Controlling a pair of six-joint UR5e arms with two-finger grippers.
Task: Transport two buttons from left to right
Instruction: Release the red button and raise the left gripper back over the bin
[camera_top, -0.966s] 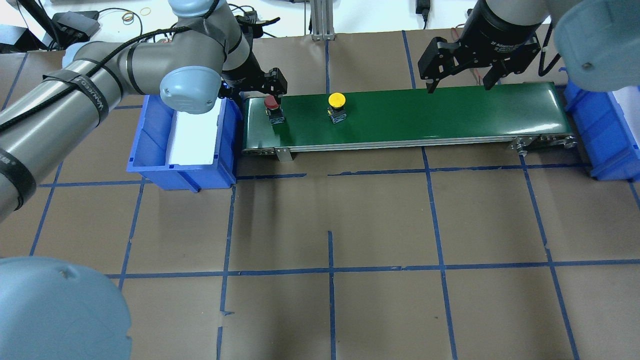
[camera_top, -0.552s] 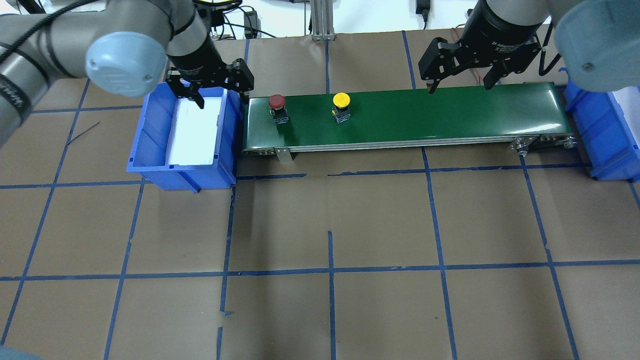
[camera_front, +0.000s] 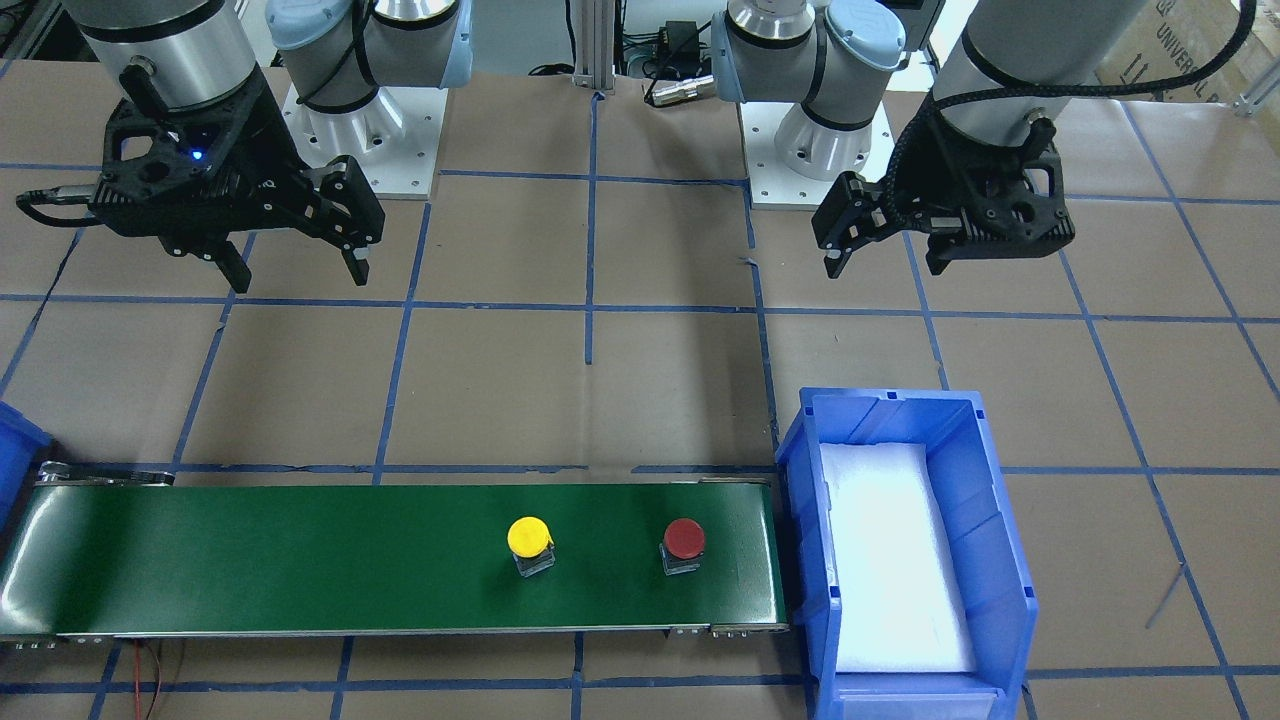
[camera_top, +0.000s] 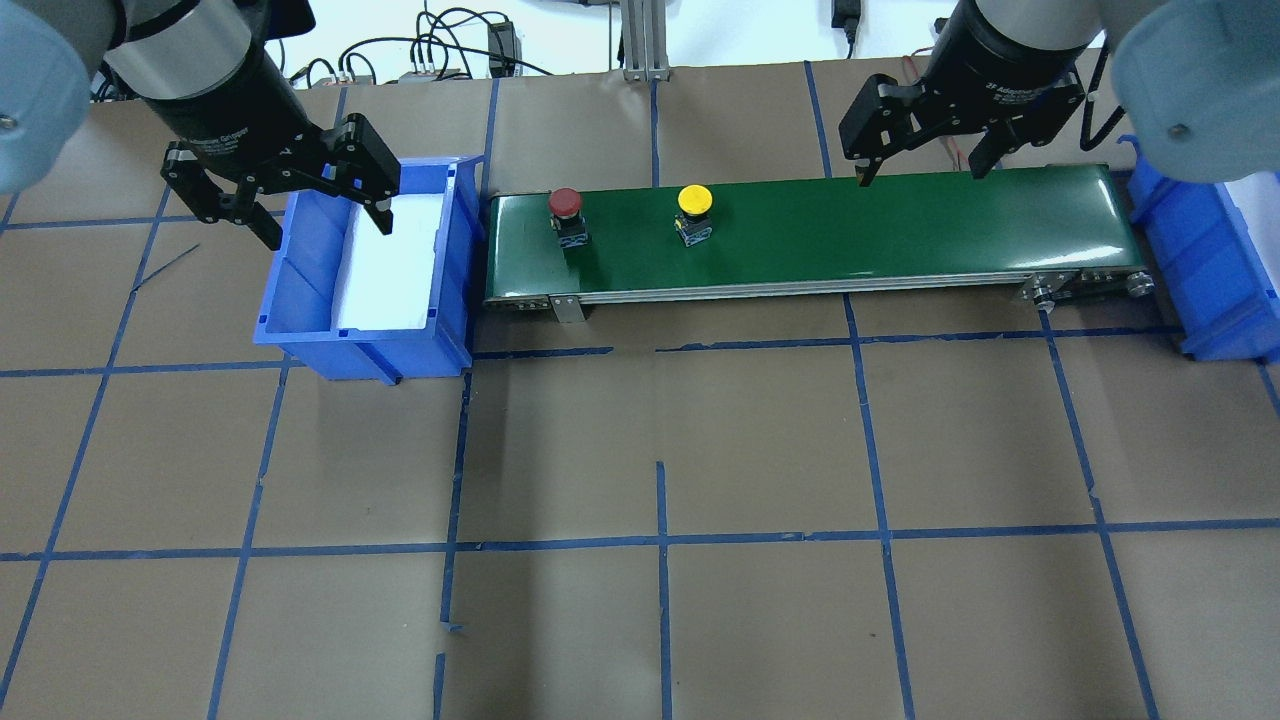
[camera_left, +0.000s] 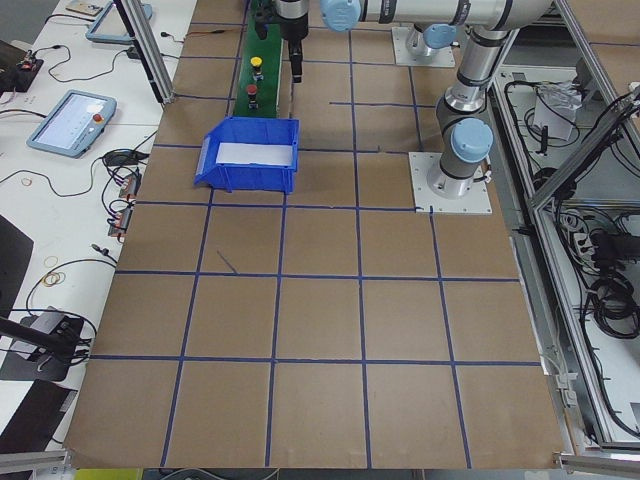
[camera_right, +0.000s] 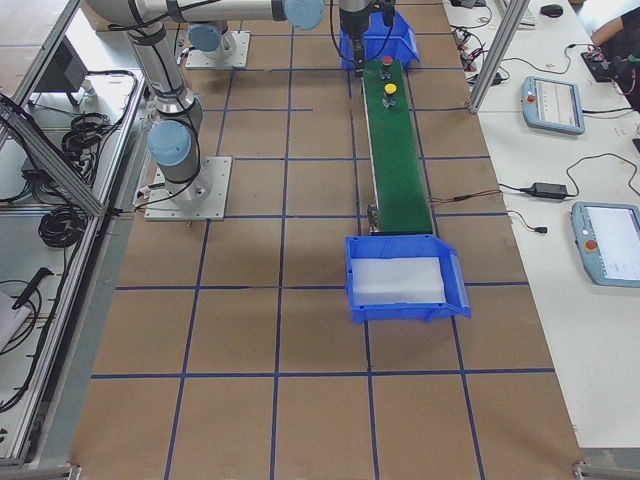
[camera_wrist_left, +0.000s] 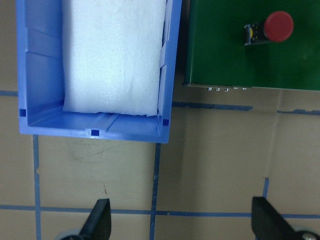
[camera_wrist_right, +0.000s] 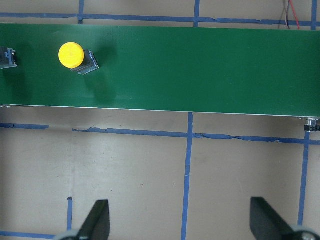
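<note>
The red button (camera_top: 565, 204) and the yellow button (camera_top: 694, 201) stand upright on the green conveyor belt (camera_top: 900, 230), red near its left end, yellow a little to its right. They also show in the front view: yellow, red. My left gripper (camera_top: 330, 230) is open and empty, raised over the left blue bin (camera_top: 300, 300), apart from the red button (camera_wrist_left: 278, 26). My right gripper (camera_top: 920, 172) is open and empty above the belt's far edge, right of the yellow button (camera_wrist_right: 71, 54).
The left bin holds only a white foam pad (camera_top: 385, 270). A second blue bin (camera_top: 1200, 250) stands at the belt's right end. Brown table paper with blue tape lines lies in front of the belt. Cables lie beyond the table's far edge.
My left gripper has drawn back from the red button, leftward to above the left bin. Both buttons have moved slightly right along the belt. The right gripper has stayed put.
</note>
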